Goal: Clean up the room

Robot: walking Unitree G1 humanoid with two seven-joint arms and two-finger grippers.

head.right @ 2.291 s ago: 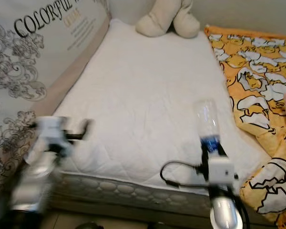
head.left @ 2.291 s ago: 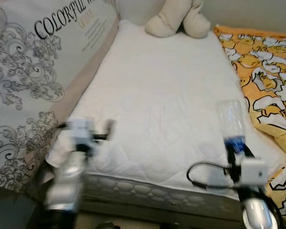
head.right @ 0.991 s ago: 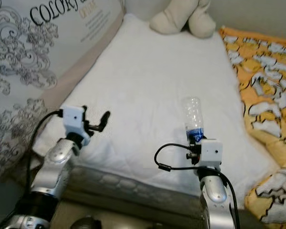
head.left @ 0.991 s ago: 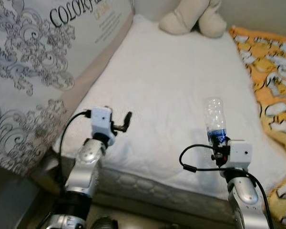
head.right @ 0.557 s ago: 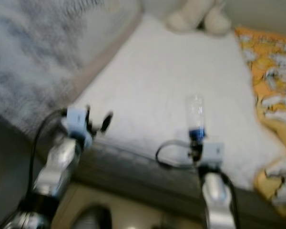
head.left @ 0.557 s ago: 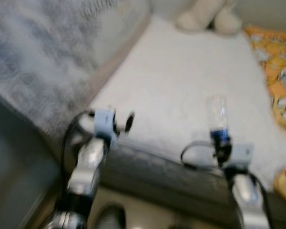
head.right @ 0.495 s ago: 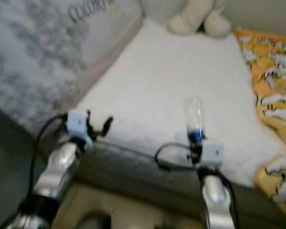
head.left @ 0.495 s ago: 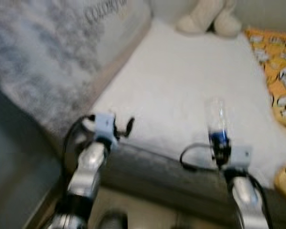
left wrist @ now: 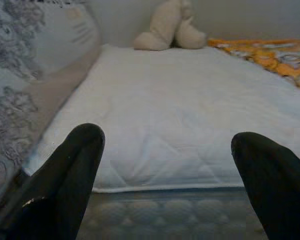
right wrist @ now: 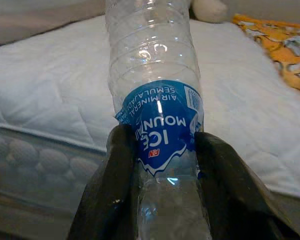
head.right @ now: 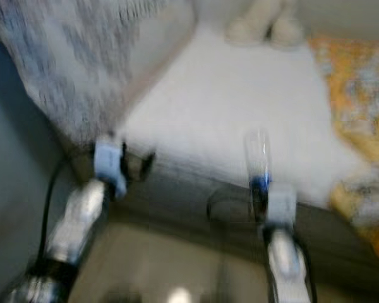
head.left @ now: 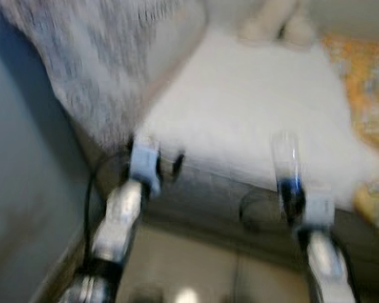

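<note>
Right gripper (right wrist: 160,150) gripped clear crinkled plastic water bottle with blue label (right wrist: 157,100) between both black fingers (right wrist: 121,165), at label height, bottle pointing forward before bed edge. Left gripper (left wrist: 165,165) held wide apart, empty, near mattress corner. White quilted mattress (left wrist: 190,110) lay beyond. Orange patterned blanket (left wrist: 270,52) along right side. Cream plush toy (left wrist: 170,27) at far end. Head views blurred.

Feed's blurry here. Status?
Right gripper shut on plastic bottle. Left gripper open, empty, facing mattress. Nothing blocking.
</note>
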